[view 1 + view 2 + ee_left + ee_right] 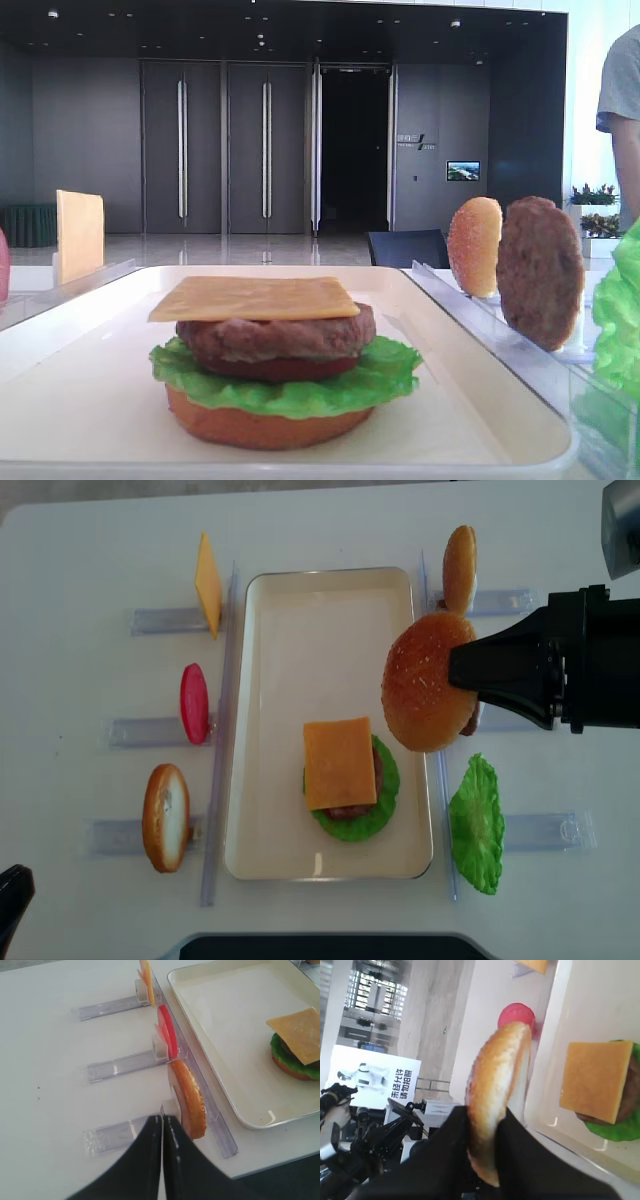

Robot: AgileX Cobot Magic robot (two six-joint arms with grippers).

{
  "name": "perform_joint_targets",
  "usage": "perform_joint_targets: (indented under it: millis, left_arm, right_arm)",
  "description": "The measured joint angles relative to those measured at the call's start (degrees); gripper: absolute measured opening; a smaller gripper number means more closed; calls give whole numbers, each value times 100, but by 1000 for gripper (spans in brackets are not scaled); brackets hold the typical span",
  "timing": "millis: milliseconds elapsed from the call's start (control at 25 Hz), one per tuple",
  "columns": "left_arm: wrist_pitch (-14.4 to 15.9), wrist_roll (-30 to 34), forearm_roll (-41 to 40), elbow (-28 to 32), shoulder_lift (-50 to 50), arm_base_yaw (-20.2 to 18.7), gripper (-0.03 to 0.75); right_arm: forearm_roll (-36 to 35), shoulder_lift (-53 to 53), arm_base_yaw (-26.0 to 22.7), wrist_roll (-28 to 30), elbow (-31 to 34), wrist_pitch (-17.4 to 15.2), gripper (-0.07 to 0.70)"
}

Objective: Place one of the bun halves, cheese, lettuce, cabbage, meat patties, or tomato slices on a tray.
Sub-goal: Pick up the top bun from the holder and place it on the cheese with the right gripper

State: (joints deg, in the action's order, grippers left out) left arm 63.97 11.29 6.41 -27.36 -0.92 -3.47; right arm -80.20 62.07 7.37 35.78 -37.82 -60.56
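Note:
My right gripper (455, 678) is shut on a domed sesame top bun (425, 685), held on edge above the right rim of the white tray (270, 660). In the right wrist view the bun (497, 1085) sits pinched between the black fingers (445, 1145). On the tray stands a stack (265, 360): bottom bun, lettuce, tomato, patty, and a cheese slice (340, 763) on top. My left gripper (162, 1117) is shut and empty, raised at the left beside a bun half (190, 1105) standing in a clear rack.
Clear racks flank the tray. On the left stand a cheese slice (208, 583), a tomato slice (194, 702) and a bun half (166, 817). On the right are another bun half (459, 568), a patty (540, 270) and lettuce (478, 823). A person (625, 100) stands at far right.

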Motion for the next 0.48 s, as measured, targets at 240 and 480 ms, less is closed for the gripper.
perform_joint_targets:
  millis: [240,480]
  left_arm:
    - [0,0,0,0,0,0,-1]
    - [0,0,0,0,0,0,-1]
  right_arm:
    - [-467,0,0,559,480,599,124]
    - [-734,0,539,751,542,1036,125]
